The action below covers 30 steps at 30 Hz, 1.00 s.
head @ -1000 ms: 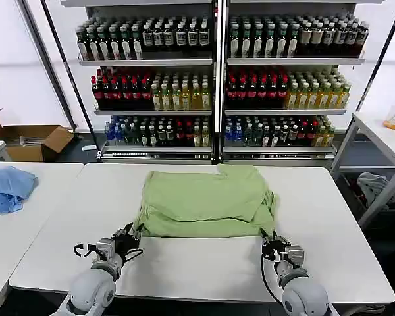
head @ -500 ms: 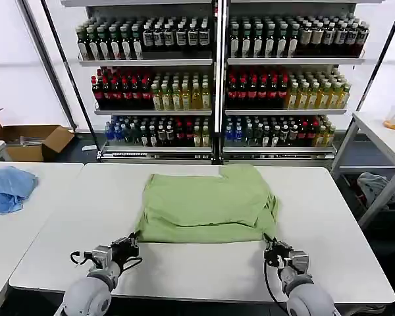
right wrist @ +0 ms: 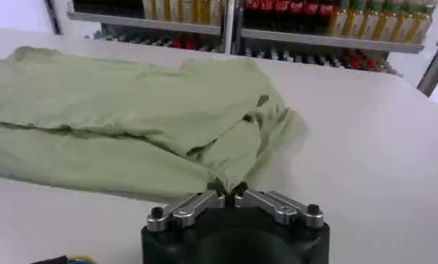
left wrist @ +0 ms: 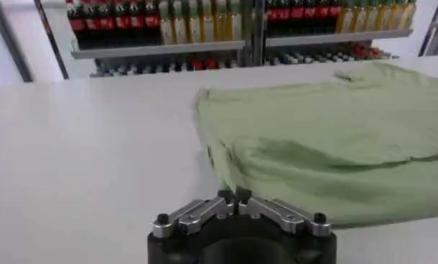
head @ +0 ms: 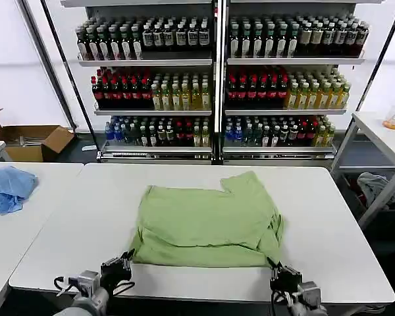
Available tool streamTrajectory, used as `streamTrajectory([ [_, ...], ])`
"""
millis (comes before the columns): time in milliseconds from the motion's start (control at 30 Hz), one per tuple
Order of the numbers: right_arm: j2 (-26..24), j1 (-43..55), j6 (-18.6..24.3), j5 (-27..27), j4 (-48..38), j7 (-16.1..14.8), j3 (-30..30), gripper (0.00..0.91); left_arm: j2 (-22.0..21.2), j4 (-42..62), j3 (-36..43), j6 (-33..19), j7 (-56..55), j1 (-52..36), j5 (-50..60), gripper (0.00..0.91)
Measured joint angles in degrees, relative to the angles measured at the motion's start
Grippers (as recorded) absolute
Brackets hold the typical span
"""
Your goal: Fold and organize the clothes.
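The light green shirt (head: 207,220) lies folded across the middle of the white table (head: 336,224), its near edge close to the front edge. My left gripper (head: 124,261) is shut on the shirt's near left corner; the left wrist view shows the pads (left wrist: 233,195) pinched together at the hem of the shirt (left wrist: 327,143). At the near right corner my right gripper (head: 277,268) is shut on a bunched fold, and in the right wrist view the shirt (right wrist: 118,107) runs down between the closed fingertips (right wrist: 228,189). The printed graphic is hidden.
A light blue cloth heap (head: 6,187) lies on the neighbouring table at the left. Shelves of bottles (head: 217,79) stand behind the table. A cardboard box (head: 33,141) sits on the floor at far left, and a bin of cloth (head: 382,187) stands under a side table at the right.
Both grippers have drawn back toward the table's front edge, dragging the shirt's near edge with them. The whole shirt has slid nearer to me.
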Motion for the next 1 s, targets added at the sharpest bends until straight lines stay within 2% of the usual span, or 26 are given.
streamTrajectory([
  [267, -1.3, -3.96, 1.26, -2.85, 4.9, 0.08, 3.27, 0.907, 0.29, -6.49, -2.56, 0.71, 0.05, 8.17, 1.28, 0.907],
  [500, -3.56, -0.85, 1.79, -0.92, 5.49, 1.06, 5.22, 0.907, 1.48, -10.11, -4.54, 0.17, -0.66, 9.26, 0.3, 0.907],
  [733, -4.45, 10.24, 0.27, 5.05, 0.54, 3.46, 2.38, 0.907, 3.04, -8.17, -3.58, -0.2, -3.14, 3.63, -3.67, 0.907],
  [1000, -3.6, 28.28, -3.18, 12.91, -10.43, 6.34, -4.99, 0.907, 2.75, -0.39, 2.11, 0.96, -6.51, -9.66, -6.39, 0.907],
])
